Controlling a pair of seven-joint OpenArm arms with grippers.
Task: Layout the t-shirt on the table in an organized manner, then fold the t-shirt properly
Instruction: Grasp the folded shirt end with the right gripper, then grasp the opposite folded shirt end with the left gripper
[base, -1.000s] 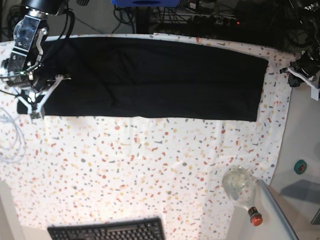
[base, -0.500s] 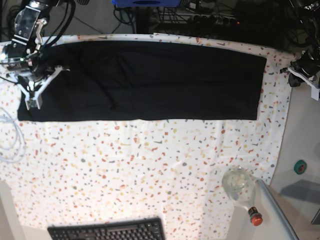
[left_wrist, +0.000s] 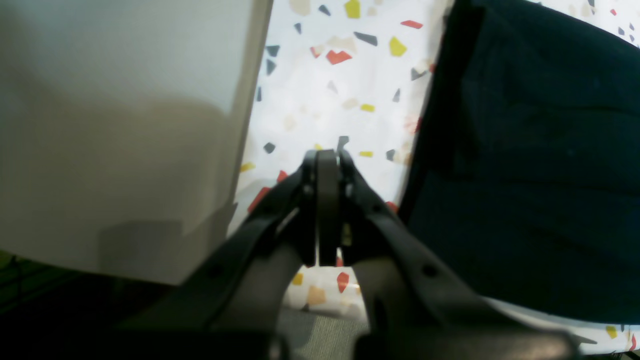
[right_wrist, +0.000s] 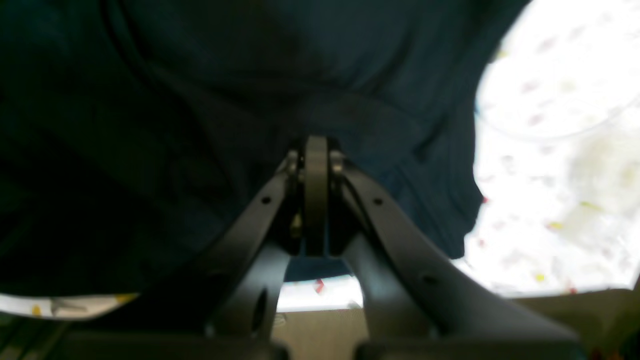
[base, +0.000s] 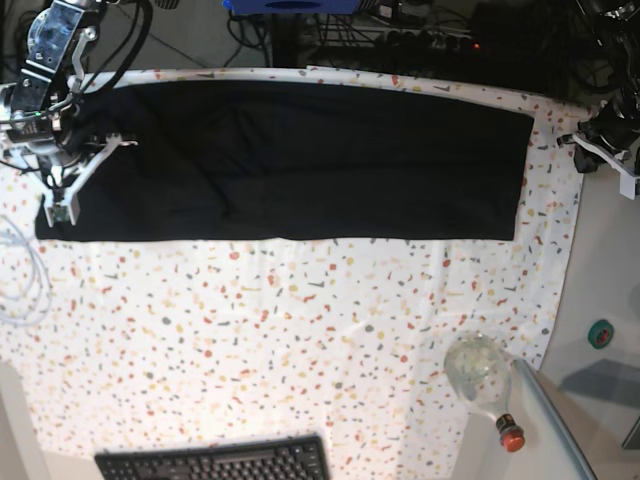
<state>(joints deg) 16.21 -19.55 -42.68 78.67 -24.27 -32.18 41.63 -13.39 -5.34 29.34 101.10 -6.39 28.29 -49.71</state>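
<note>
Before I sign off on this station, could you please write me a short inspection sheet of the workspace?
Surface: table under a white speckled cover, flat.
Job's things: t-shirt lies as a long black band along the far side.
Clutter: keyboard at the near edge; clear bottle with red cap lying near the corner; green tape roll off the cover.
Grippers: right gripper shut, over the shirt's end, no cloth visibly pinched; left gripper shut, beside the shirt's other end.
Cables: white cable looped at the cover's edge.
Surroundings: dark equipment and wiring behind the table.
</note>
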